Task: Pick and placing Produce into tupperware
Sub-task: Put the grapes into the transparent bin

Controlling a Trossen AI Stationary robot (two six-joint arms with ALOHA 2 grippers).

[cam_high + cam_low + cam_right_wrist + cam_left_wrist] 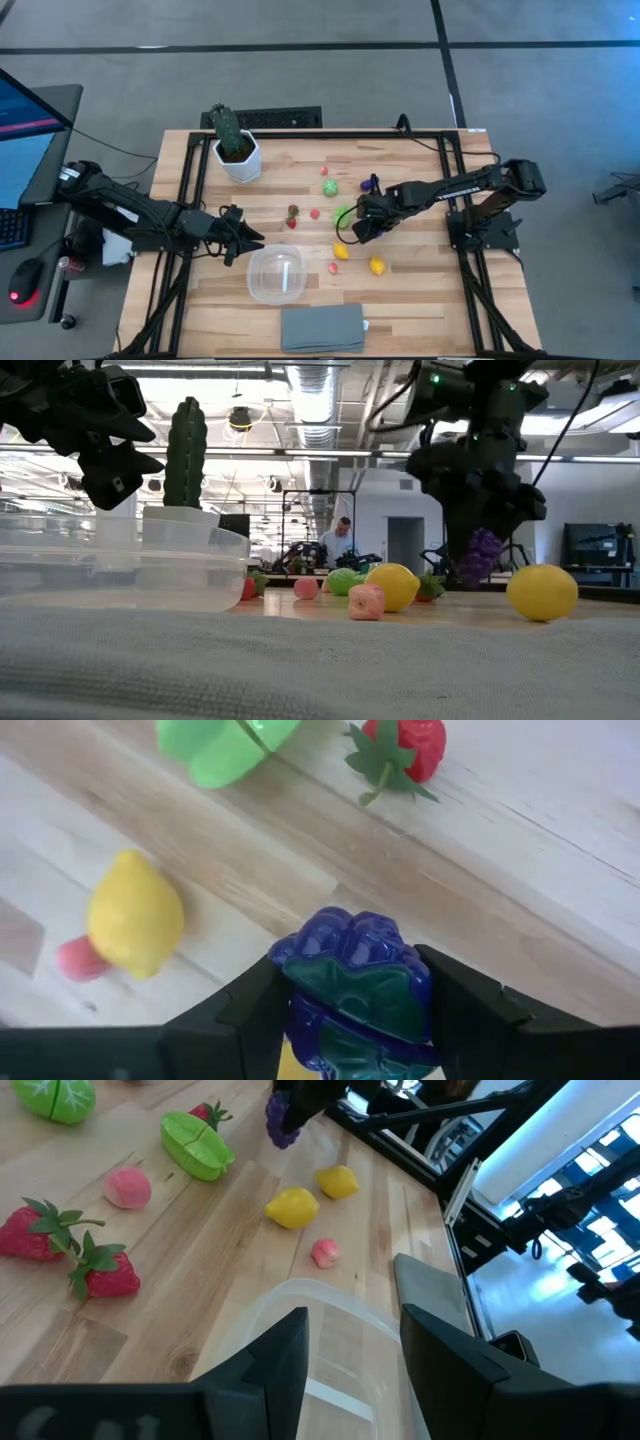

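**A:** What could go wrong from here?

**B:** The right pincer [350, 1010] carries a purple grape bunch [352, 982], and the tupperware [276, 275] sits lower left of it in the high view, with a yellow lemon [341, 252] and a small pink piece [332, 268] lying between them. If the arm travels low, I judge it could knock those pieces across the desk [420, 290]. The bunch is lumpy too, so the hold may be uneven and it could slip out on the way.

**A:** How is that pincer set?

**B:** Partly closed, its two dark fingers [250, 1015] pressed on either side of the bunch, which is lifted clear of the wood. In the low view the grapes hang at the right of the frame under the arm.

**A:** And the left pincer [245, 240]?

**B:** It hangs just above the upper left rim of the tupperware in the high view, jaws part open and holding nothing. That is the other risk: if both arms close on the container at once, I think they could meet over it.

**A:** Is anything in the container?

**B:** It looks empty. The remaining produce lies scattered mid-desk: two strawberries [60, 1250], a green piece [197, 1146], and a second lemon [377, 266] towards the lower right.
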